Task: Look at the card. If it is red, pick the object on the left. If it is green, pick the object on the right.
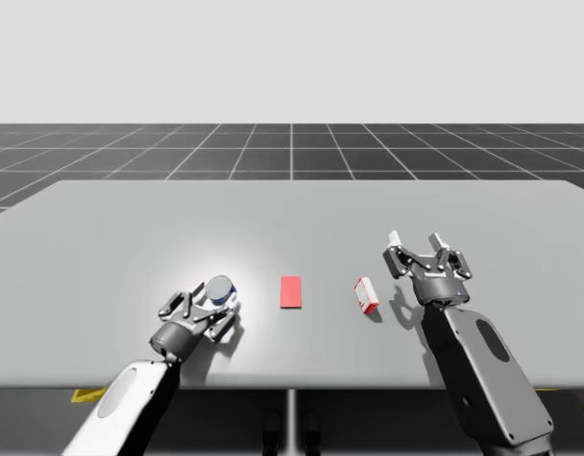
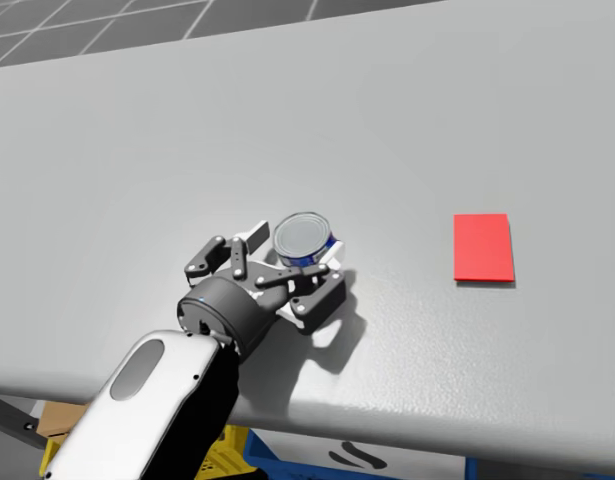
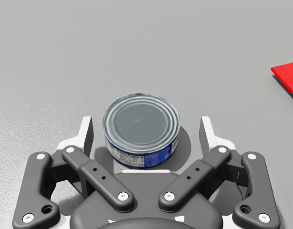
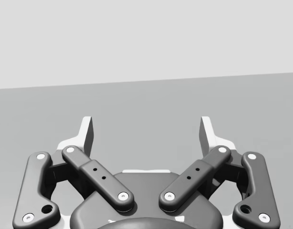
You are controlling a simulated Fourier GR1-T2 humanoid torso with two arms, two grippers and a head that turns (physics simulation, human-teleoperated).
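Observation:
A flat red card (image 1: 291, 292) lies on the grey table (image 1: 292, 209) between two objects, and appears again in the head view (image 2: 483, 246) and beside my left gripper (image 3: 288, 78). Left of it stands a short round silver can with a blue label (image 1: 220, 287) (image 2: 303, 238) (image 3: 140, 126). My left gripper (image 1: 214, 298) (image 2: 292, 262) (image 3: 146, 123) is open around the can, with a small gap on each side. A small red and white box (image 1: 367, 294) lies right of the card. My right gripper (image 1: 415, 243) (image 4: 146, 126) hangs open beyond the box, holding nothing.
The table's front edge (image 2: 407, 425) runs just behind my left wrist. Beyond the objects the tabletop stretches far back to a dark gridded floor (image 1: 292, 147).

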